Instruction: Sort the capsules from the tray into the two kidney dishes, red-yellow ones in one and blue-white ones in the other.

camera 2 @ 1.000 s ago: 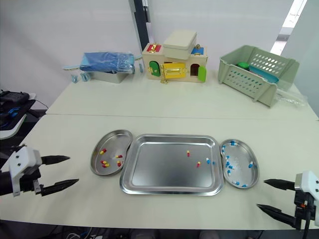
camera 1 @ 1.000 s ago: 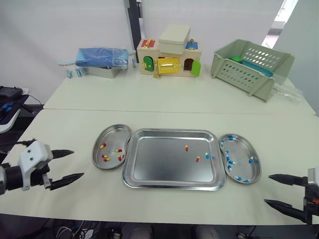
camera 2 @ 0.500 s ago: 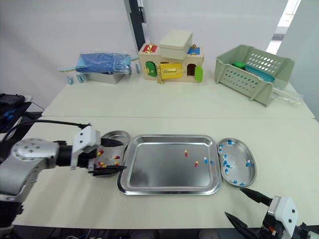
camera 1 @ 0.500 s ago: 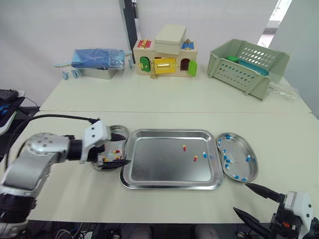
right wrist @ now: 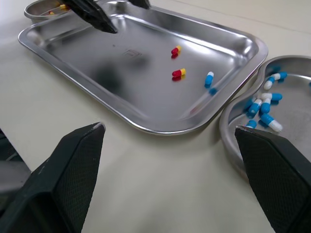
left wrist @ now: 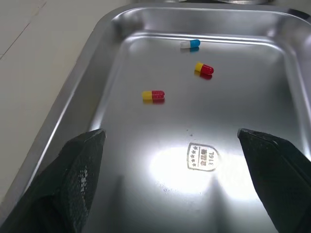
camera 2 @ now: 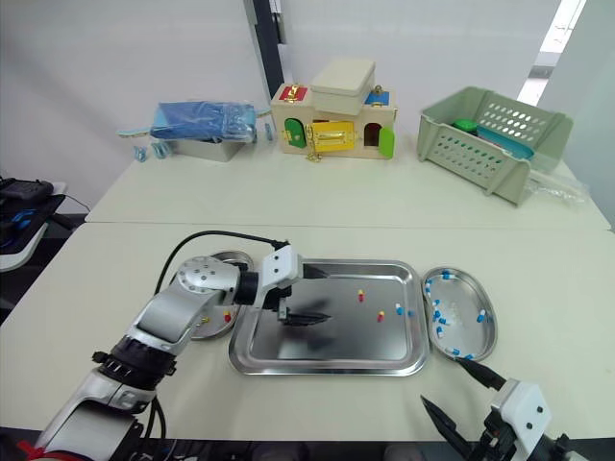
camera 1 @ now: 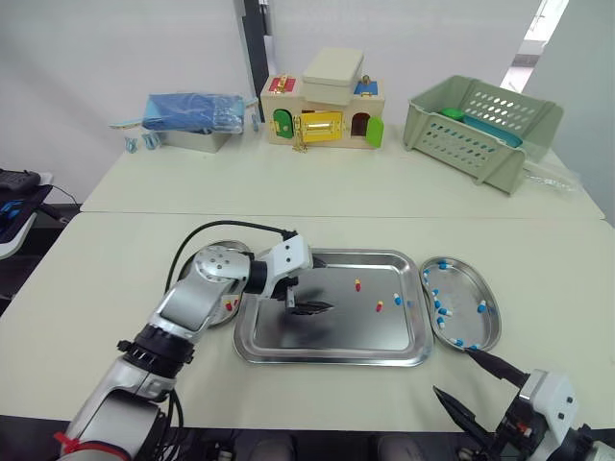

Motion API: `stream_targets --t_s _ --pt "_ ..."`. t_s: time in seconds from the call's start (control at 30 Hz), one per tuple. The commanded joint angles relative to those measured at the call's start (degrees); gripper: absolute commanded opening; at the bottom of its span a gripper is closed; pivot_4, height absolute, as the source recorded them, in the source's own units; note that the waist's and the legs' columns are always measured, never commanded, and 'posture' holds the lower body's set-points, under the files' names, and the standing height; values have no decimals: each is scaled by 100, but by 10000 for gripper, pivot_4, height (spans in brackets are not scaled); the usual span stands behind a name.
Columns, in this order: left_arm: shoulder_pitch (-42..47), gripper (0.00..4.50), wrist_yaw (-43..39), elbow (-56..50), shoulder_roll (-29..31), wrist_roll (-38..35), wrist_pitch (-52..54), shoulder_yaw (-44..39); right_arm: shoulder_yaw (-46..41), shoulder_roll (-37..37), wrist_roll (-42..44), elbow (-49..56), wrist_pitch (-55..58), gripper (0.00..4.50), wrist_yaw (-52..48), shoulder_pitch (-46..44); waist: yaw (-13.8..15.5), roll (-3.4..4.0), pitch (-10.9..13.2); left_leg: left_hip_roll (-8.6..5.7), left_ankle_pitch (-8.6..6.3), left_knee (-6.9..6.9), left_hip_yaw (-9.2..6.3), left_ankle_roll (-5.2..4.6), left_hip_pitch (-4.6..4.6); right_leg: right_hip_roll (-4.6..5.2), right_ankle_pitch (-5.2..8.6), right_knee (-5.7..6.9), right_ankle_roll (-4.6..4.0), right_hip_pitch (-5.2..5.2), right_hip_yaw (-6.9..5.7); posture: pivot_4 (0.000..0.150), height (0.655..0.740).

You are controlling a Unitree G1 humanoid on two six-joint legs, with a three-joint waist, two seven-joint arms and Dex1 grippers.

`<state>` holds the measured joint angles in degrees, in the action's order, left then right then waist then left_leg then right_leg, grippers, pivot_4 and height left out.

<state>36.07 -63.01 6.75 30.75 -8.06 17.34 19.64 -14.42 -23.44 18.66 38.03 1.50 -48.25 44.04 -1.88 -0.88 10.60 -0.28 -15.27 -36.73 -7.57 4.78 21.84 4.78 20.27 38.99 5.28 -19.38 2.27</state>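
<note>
Left wrist view: left claw [left wrist: 170, 132] gapes over polished rectangular steel tray [left wrist: 73, 97], three glossy capsules [left wrist: 153, 95]; right claw [right wrist: 169, 127] likewise open.

Bright, even indoor light; white glare patch on the steel tray [left wrist: 160, 167]; soft, faint shadows

Two cream tables [camera 1: 317, 187] against a white wall [camera 1: 96, 48]
</note>
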Motion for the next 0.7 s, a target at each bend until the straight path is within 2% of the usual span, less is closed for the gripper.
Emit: stream_targets --t_s 0.03,0.5,0.6,0.7 --pt "254 45000 21 215 -243 103 -149 32 128 -37 -124 92 -274 44669 46 135 -3 0 0 0 0 0 0 0 0 0 0 0 0 0 -1 1500 7400" --pt "582 45000 79 680 -881 489 -40 169 446 -225 -148 190 -109 44669 426 -36 1 0 0 0 0 -4 -2 1 1 0 0 0 0 2 -1 1500 7400" --pt "627 39056 148 727 -988 609 2 238 496 -272 -114 306 10 45000 522 -70 2 -1 0 0 0 -5 -2 1 1 0 0 0 0 2 -1 1500 7400" --pt "664 28989 199 760 -1082 681 30 264 527 -318 -75 380 107 45000 598 -101 4 -1 0 -1 0 -7 -3 1 2 0 0 0 0 2 -2 1500 7400"
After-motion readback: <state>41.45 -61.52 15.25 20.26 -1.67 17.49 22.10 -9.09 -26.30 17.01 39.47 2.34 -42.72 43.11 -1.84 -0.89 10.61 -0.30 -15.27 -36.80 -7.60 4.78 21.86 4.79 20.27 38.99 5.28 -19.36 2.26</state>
